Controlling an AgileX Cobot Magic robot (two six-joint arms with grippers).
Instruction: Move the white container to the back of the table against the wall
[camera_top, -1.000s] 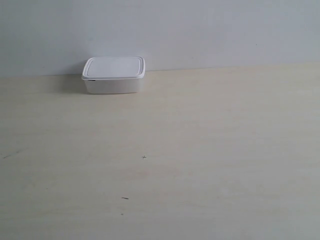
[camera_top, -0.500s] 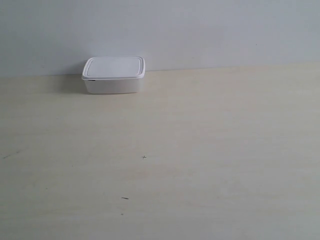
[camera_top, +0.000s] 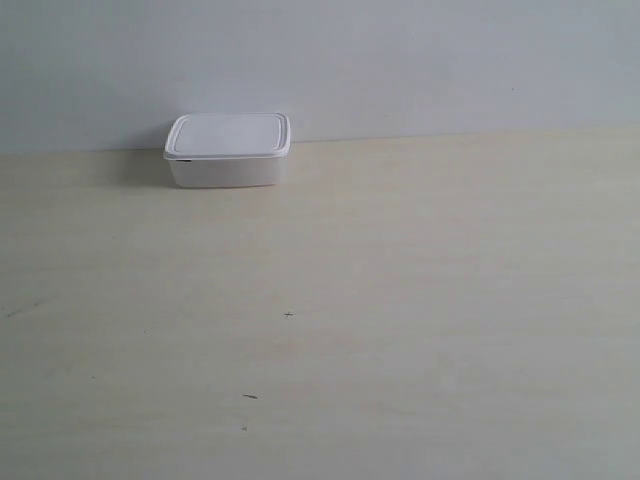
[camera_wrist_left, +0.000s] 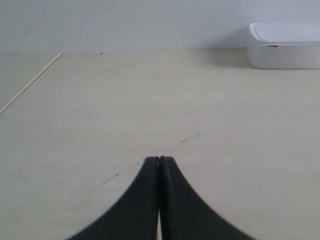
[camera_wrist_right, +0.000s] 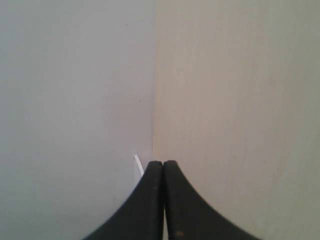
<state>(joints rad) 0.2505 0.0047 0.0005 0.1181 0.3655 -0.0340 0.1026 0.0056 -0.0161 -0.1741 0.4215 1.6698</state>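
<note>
The white container (camera_top: 228, 150) is sitting at the very back of the worktop (camera_top: 420, 300), its rear side up against the wall (camera_top: 400, 60), left of centre in the exterior view. It is showing as a shallow, round-cornered box with its flat rimmed lid on, and a few tiny dark specks (camera_top: 288, 315) are lying well in front of it. From the left wrist, the container is showing at the foot of the wall, well apart from the left jaws, which are pressing together, pinching nothing and pointing over bare worktop. From the right wrist, the right jaws are likewise pressing together on nothing and pointing along the line where wall and worktop are meeting, with a thin white sliver (camera_wrist_right: 138, 165) just beside them that I cannot identify.
</note>
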